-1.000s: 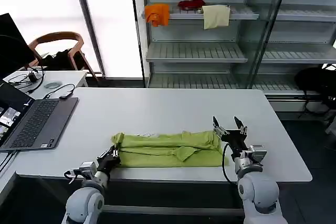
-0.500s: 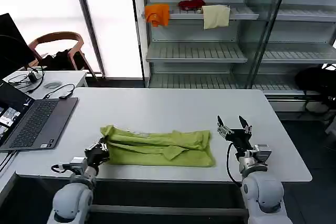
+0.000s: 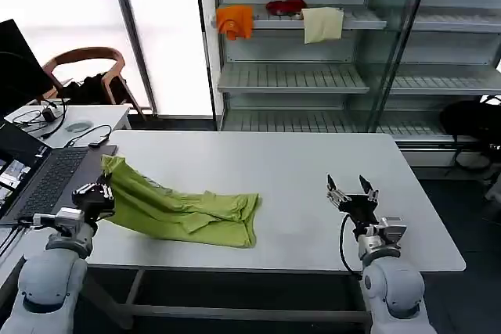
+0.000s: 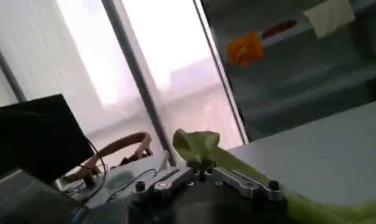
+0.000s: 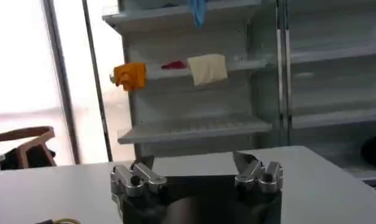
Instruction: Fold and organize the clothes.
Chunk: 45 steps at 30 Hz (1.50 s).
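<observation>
My left gripper [image 3: 99, 192] pinches one end of the thin, soft lime T-shirt [image 3: 184, 213], lifted beside the laptop [image 3: 48, 182]; the rest lies rumpled on the smooth white table [image 3: 297, 170]. My right gripper [image 3: 351, 190] hovers spread, empty.

T-shirt [image 3: 184, 213]: thin soft matt cloth | table [image 3: 258, 162]: smooth matt white top

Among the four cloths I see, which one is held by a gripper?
The lime-green T-shirt on the white table: the left gripper pinches its raised end. The orange cloth, red cloth and cream cloth sit untouched on the shelf.
</observation>
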Each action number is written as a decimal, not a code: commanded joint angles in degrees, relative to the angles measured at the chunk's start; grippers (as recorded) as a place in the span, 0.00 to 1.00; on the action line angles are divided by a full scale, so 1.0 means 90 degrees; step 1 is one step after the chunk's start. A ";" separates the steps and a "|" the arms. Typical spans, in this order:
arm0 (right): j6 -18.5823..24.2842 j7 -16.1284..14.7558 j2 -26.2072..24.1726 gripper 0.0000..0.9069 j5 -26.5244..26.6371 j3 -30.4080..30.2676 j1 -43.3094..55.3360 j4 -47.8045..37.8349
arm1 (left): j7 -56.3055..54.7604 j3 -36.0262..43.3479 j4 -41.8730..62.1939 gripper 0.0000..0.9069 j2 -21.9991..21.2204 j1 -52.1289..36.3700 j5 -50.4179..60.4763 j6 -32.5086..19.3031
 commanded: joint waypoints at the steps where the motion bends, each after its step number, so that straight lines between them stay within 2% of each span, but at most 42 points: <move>1: -0.0002 0.0001 -0.0010 1.00 -0.0061 0.0046 -0.0034 -0.0015 | -0.0041 0.1493 -0.1278 0.00 -0.0756 0.0177 -0.0528 0.0454; 5: 0.0018 -0.0010 0.0008 1.00 -0.0119 0.0052 -0.0078 -0.0065 | -0.0231 0.2577 -0.1215 0.00 -0.1219 0.0091 -0.0609 0.0546; 11: 0.0068 -0.0025 0.0037 1.00 -0.0184 0.0048 -0.0145 -0.0094 | -0.0543 0.3334 -0.0695 0.00 -0.1506 -0.0135 -0.0625 0.0650; 29: 0.0072 -0.0023 0.0051 1.00 -0.0250 -0.0001 -0.0108 -0.0169 | -0.1085 0.3659 0.0680 0.01 -0.1928 -0.0656 -0.0360 0.0800; 30: 0.0072 -0.0029 0.0050 1.00 -0.0248 0.0000 -0.0114 -0.0166 | -0.1097 0.3659 0.0748 0.09 -0.1936 -0.0663 -0.0323 0.0813; 31: 0.0074 -0.0029 0.0048 1.00 -0.0248 0.0001 -0.0118 -0.0168 | -0.1105 0.3660 0.0784 0.86 -0.1956 -0.0671 -0.0304 0.0819; 32: 0.0075 -0.0029 0.0047 1.00 -0.0250 0.0003 -0.0120 -0.0171 | -0.1143 0.3664 0.0816 1.00 -0.1969 -0.0661 -0.0279 0.0823; 45: 0.0070 -0.0025 0.0062 1.00 -0.0286 -0.0016 -0.0075 -0.0238 | -0.1273 0.3772 0.0645 1.00 -0.2275 -0.0412 -0.0337 0.0819</move>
